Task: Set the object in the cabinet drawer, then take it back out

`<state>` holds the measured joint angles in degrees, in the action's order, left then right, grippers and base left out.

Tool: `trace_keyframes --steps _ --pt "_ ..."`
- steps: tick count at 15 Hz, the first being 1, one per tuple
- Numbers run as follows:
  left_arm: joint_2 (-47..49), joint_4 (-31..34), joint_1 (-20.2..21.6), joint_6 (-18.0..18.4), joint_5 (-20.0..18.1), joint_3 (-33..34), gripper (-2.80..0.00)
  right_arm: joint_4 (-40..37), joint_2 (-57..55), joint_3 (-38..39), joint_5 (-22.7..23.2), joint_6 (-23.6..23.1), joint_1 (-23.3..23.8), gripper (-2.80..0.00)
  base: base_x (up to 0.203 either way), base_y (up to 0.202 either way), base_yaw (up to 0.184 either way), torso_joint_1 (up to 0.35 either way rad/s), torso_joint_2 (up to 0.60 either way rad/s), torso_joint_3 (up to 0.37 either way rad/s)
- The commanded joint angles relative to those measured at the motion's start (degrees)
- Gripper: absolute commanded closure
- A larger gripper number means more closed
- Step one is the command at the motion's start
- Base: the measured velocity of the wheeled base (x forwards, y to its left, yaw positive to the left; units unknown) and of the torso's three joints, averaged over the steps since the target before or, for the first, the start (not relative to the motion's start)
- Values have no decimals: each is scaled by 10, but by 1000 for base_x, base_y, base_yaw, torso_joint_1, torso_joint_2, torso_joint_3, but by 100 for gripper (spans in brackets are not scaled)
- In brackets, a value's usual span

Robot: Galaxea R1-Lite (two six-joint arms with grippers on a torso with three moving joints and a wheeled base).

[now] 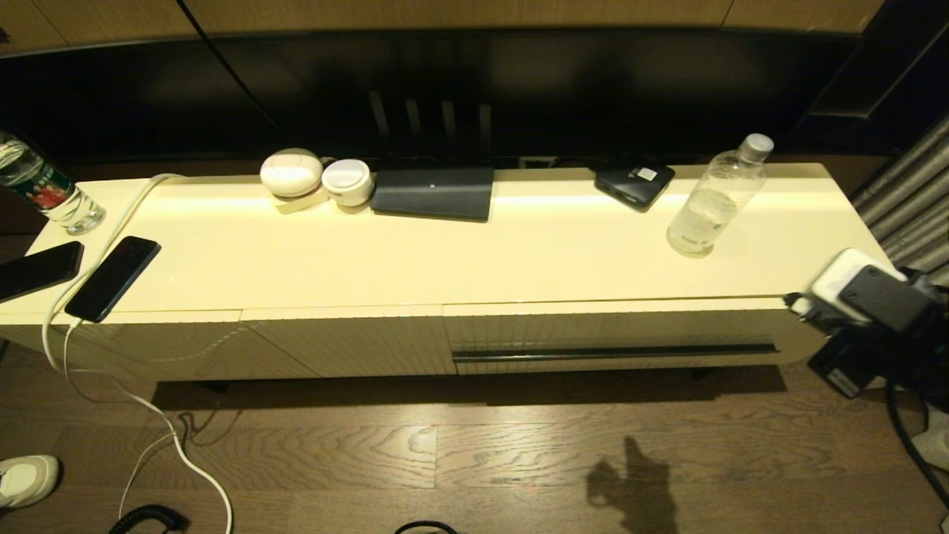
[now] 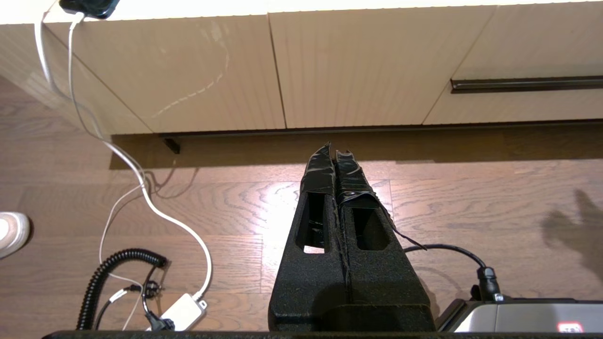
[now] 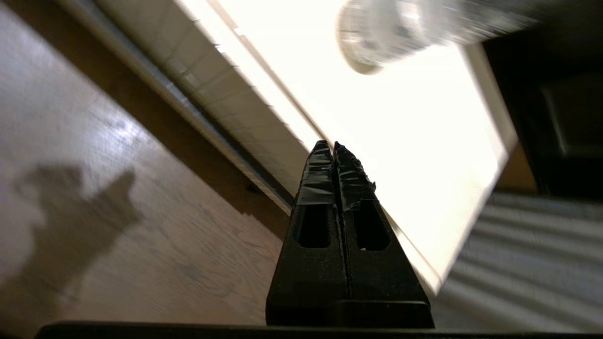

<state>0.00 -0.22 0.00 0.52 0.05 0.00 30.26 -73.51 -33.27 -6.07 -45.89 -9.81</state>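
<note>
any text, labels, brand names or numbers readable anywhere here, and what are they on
None can be read.
Green-and-red label on the bottle at the cabinet top's left end: print too small.
White sticker on the small black device: too small.
Red mark on the grey unit in the left wrist view: blurred.
Clear water bottle: no label.
Drawer front: no marking.
</note>
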Motion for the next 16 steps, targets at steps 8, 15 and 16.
trace_keyframes --steps 8,15,16 --pt "0 0 0 0 0 1 0 -251 510 67 -1 362 134 0 0 0 0 0 0 0" --pt "0 0 0 0 0 1 0 -387 678 193 12 513 98 0 0 0 0 0 0 0" --pt "0 0 0 0 0 1 0 -430 712 202 25 513 97 0 0 0 0 0 0 0"
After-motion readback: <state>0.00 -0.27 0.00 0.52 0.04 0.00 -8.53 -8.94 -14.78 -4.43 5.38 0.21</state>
